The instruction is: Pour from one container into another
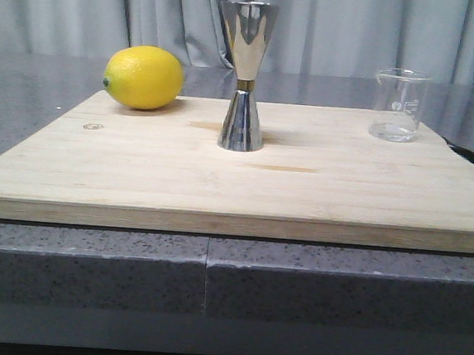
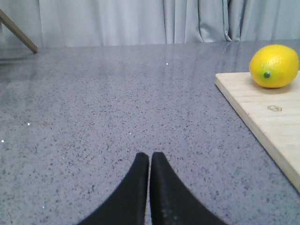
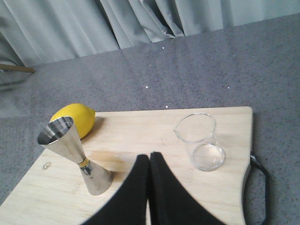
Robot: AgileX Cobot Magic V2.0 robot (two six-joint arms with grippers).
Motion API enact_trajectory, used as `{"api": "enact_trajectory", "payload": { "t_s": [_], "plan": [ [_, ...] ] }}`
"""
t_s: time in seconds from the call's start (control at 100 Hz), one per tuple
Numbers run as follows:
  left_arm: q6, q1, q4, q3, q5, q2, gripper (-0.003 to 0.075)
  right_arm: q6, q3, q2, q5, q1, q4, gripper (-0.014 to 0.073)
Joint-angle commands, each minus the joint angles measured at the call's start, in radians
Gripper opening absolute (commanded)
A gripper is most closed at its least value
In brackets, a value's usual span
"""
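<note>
Both hands pinched empty: left hand (image 2: 149, 161) sees only lemon (image 2: 274, 66), right hand (image 3: 149, 161) beaker (image 3: 200, 140) too.

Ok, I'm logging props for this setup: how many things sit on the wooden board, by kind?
Lemon: 1
Steel jigger: 1
Glass beaker: 1
Total: 3, all standing apart on the board.
</note>
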Motion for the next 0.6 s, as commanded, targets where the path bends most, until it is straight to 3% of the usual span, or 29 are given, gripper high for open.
{"api": "enact_trajectory", "payload": {
  "t_s": [0.0,0.06,0.3,0.59],
  "plan": [
    [0.002,0.002,-0.015,0.03,-0.178,-0.021,-0.0021,-0.001,-0.026,-0.007,0.027,-0.004,-0.023,-0.0069],
    [0.002,0.002,-0.02,0.065,-0.243,-0.021,-0.0021,-0.001,-0.026,-0.007,0.027,-0.004,-0.023,-0.0069],
    [0.138,0.002,-0.094,0.061,-0.281,-0.021,-0.0021,-0.001,-0.026,-0.007,0.027,-0.004,-0.023,-0.0069],
    [0.142,0.002,-0.098,0.061,-0.281,-0.021,-0.0021,-0.001,-0.026,-0.007,0.027,-0.004,-0.023,-0.0069]
  ]
}}
